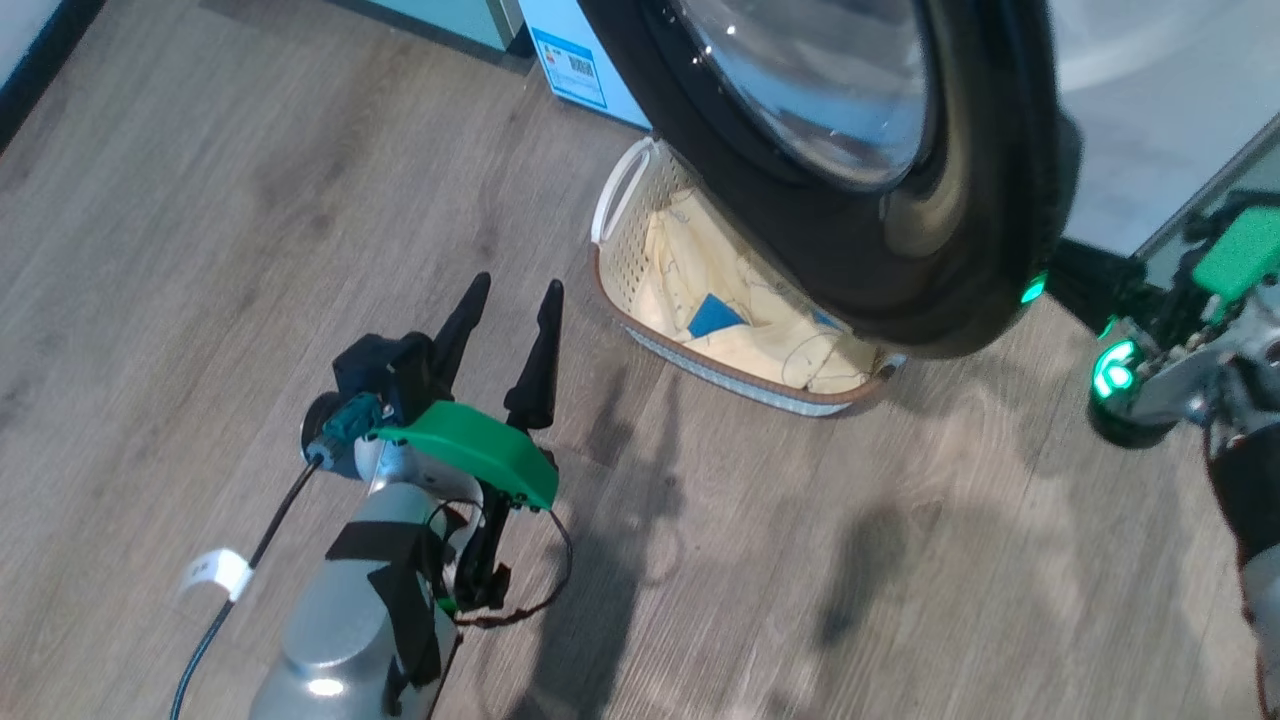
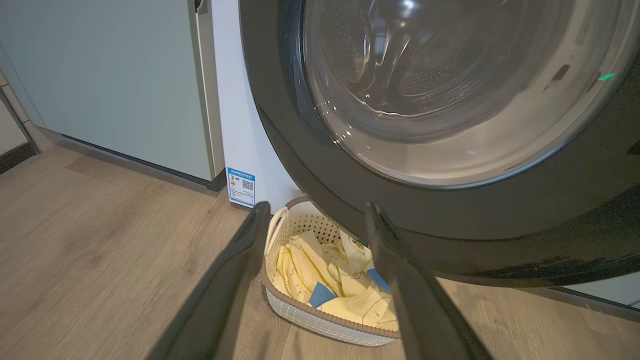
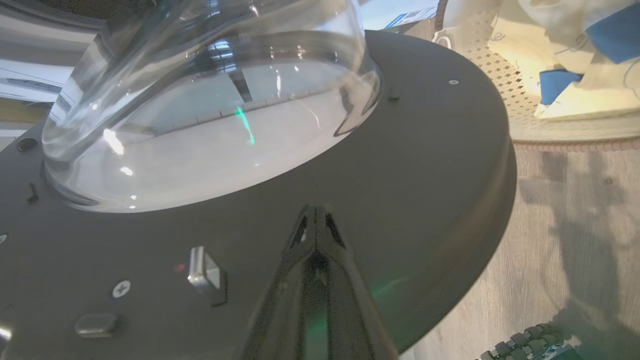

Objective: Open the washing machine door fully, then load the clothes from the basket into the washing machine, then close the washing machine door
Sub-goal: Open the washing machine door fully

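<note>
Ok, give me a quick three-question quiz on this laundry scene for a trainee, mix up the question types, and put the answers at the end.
1. True or false: the basket on the floor has clothes in it.
2. Multiple choice: the left fingers are A) spread apart with nothing between them, B) pressed together, C) closed on a garment.
3. Short answer: the right fingers are shut together. What do they point at?

Key
1. True: cream garments with blue patches lie in it.
2. A.
3. The black inner rim of the washer door, beside its glass bowl.
</note>
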Controlling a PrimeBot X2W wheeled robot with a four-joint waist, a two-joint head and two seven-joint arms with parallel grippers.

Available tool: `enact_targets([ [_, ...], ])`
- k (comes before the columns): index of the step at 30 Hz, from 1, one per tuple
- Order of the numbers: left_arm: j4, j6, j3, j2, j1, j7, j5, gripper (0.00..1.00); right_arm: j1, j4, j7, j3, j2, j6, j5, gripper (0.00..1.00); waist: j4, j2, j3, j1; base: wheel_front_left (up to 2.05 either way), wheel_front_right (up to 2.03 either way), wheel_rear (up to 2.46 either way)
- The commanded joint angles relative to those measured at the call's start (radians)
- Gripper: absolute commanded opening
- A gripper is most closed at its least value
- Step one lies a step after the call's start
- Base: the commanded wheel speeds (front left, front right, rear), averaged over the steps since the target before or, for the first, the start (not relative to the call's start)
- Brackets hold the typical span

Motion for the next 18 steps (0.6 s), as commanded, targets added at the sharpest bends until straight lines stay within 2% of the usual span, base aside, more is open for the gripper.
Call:
enact_targets([
  [1, -0.023, -0.006, 0.038, 0.024, 0.003, -0.006, 0.008, 1.0, 0.005, -0.041, 0.008, 0.016, 0.025, 0.001, -0.001, 0.0, 0.003, -0.0001, -0.013, 0.0001, 0.0, 0.0, 0.0],
  [18, 0.008, -0.019, 0.052, 0.024, 0.06, -0.006, 0.025, 1.0, 0.149, -0.086, 0.014, 0.092, 0.082, 0.001, 0.033, 0.0, 0.008, -0.0001, -0.117, 0.0001, 0.0, 0.0, 0.0],
])
